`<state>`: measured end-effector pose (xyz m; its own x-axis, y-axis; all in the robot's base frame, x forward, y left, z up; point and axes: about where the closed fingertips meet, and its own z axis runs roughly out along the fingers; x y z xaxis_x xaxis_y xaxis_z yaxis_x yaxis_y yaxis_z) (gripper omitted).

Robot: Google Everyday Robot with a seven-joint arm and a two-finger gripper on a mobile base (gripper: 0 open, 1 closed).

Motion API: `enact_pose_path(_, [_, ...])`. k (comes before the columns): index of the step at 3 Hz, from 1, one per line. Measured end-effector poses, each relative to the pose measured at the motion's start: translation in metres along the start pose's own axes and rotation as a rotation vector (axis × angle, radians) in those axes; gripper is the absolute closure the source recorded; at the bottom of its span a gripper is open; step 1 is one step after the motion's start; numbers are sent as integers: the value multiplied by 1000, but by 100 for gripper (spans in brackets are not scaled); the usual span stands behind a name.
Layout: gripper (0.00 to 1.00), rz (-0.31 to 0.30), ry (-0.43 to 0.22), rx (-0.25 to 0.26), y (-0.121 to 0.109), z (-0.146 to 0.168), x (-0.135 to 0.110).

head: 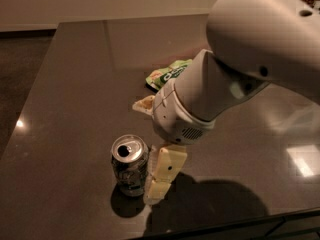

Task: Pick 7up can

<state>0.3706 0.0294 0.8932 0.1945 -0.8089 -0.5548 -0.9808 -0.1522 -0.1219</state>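
The 7up can [130,165] stands upright on the dark table [70,84], near its front edge, with its shiny top and dark hole facing up. My gripper [163,176] hangs down from the large white arm [235,79] and sits right beside the can's right side, low, close to the tabletop. The arm hides only part of the gripper.
A bright green snack bag [169,74] lies behind the arm in the middle of the table. The table's front edge [235,225] runs just below the gripper. The left edge [30,99] borders the dark floor.
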Motion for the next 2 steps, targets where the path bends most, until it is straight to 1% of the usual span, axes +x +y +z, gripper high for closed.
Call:
enact_pose_path(1, [0, -32, -21, -17, 7, 10, -15])
enact_pose_path(2, [14, -51, -39, -33, 11, 13, -25])
